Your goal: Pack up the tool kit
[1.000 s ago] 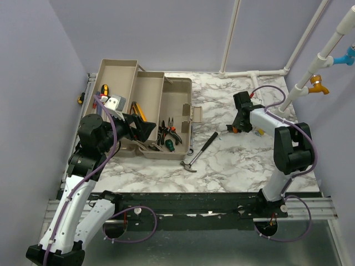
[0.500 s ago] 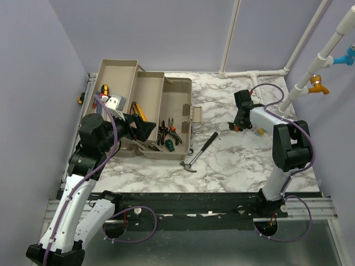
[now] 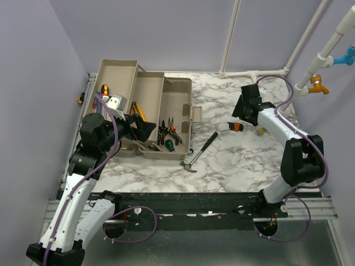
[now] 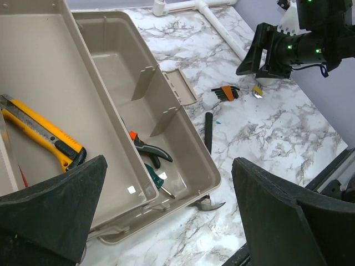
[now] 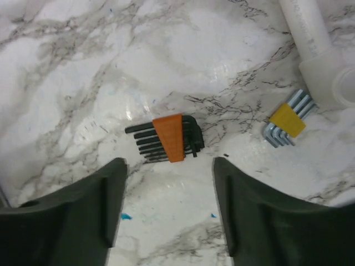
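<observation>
Right end effector [image 5: 168, 177] now higher over hex keys [image 5: 169, 137]

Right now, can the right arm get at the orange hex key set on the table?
Probably yes: the right gripper hovers above the orange hex key set, jaws apart, nothing in between; the yellow set lies apart.

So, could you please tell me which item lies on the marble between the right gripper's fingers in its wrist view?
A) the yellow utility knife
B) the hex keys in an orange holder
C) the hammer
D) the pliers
B: the right wrist view shows the hex keys in an orange holder lying loose on the marble table, framed by the open fingers of the right gripper.
</observation>
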